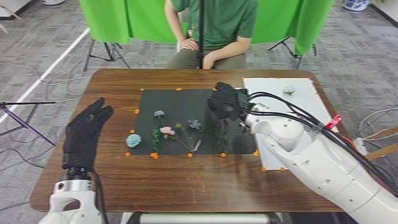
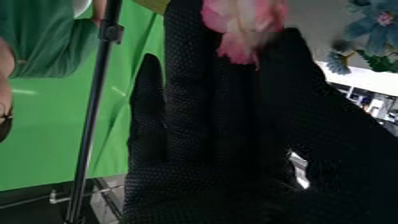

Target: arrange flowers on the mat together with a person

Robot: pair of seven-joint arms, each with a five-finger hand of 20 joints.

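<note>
My left hand point(image 1: 86, 134) is flat over the table's left side, its fingers straight. The right hand point(image 1: 227, 102) is over the upper right of the black mat point(image 1: 182, 100). On that mat are a pink flower point(image 1: 167, 130), a blue flower point(image 1: 195, 124), a small grey-blue one point(image 1: 159, 114), a pale blue bloom point(image 1: 134, 140) and green stems. In the right wrist view, a pink blossom point(image 2: 244, 25) sits between the thumb and fingertips of the right hand point(image 2: 213, 120), which is shut on it; its stem is hidden. Blue flowers point(image 2: 373, 25) are beside the thumb.
A white sheet point(image 1: 306, 107) with a pale flower point(image 1: 289, 90) lies at the right, partly under my right arm. Orange tabs edge both mats. A person point(image 1: 213, 40) sits across the brown table point(image 1: 169, 185), hands resting in the lap. A red-pink object point(image 1: 334, 121) is beside the right arm.
</note>
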